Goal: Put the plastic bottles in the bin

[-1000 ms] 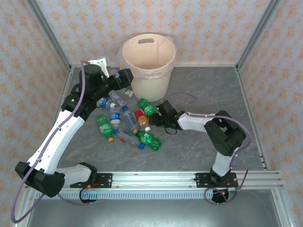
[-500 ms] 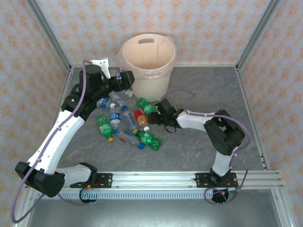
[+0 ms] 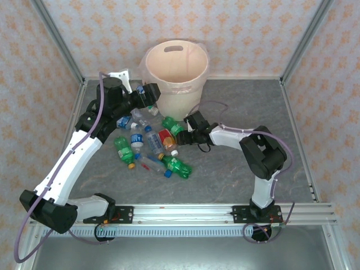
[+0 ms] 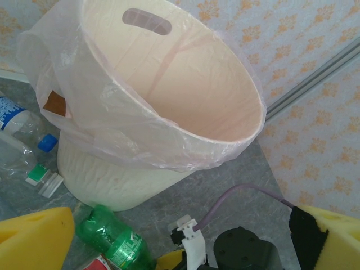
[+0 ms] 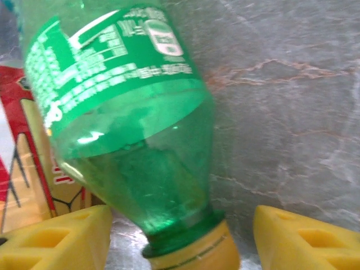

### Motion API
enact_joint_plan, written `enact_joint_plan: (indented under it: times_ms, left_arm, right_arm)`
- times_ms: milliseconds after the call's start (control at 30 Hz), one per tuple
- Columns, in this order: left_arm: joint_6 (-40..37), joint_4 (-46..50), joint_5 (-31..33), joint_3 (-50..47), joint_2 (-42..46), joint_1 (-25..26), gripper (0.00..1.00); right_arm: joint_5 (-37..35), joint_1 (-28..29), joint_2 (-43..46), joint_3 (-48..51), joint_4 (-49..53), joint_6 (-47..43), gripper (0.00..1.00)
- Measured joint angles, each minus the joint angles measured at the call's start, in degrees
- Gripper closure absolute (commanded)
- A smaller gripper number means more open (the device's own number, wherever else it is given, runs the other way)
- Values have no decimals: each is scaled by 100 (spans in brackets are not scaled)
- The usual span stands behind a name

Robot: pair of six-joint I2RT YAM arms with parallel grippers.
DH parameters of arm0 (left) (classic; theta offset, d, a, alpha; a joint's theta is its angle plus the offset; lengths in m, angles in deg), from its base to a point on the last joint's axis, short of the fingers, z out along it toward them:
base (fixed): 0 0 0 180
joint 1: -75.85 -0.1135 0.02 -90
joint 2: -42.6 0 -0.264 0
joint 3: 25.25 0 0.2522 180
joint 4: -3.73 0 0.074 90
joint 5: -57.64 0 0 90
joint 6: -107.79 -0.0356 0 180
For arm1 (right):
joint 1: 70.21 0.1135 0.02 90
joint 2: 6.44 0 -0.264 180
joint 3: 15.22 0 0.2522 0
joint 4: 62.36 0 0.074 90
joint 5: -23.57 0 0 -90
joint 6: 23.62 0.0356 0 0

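The cream bin (image 3: 181,97) with its clear liner stands at the back; its wall (image 4: 107,174) is close in the left wrist view. Several plastic bottles lie in a pile (image 3: 149,143) in front of it. A green bottle (image 3: 170,124) with a yellow cap lies nearest the bin. My right gripper (image 3: 181,131) is at its cap end. In the right wrist view that bottle (image 5: 124,112) has its neck between my fingers (image 5: 56,239), gaps on both sides, gripper (image 5: 183,244) open. My left gripper (image 3: 150,95) hangs open and empty beside the bin's left wall.
Another green bottle (image 3: 179,167) and a red-labelled one (image 3: 165,136) lie at the pile's right side. Clear bottles (image 4: 19,140) rest left of the bin. The right arm's purple cable (image 3: 211,105) loops over the floor. Metal frame posts stand at the corners.
My right gripper has edged toward the bin to the green bottle's cap end and its jaws have widened. The left gripper edged slightly nearer the bin, staying open.
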Motion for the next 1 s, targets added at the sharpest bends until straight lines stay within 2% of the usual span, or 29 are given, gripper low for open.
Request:
enact_joint_plan:
  times_ms: [67,433,700,1000]
  left_arm:
    - [15,0,46,2,0,0,1]
    - [15,-2,87,20,-96,0,1]
    - [13,0,157,28,-109,0,1]
    - [81,-153,131,28,-286,0,1]
  right_arm:
    - [138,0,-42,-66,31,-111,39]
    - [404,0,-46,-79,101,-343,62]
    - [376,22,153,63,109,-343,68]
    - [-74,59,1377,769,127,-111,71]
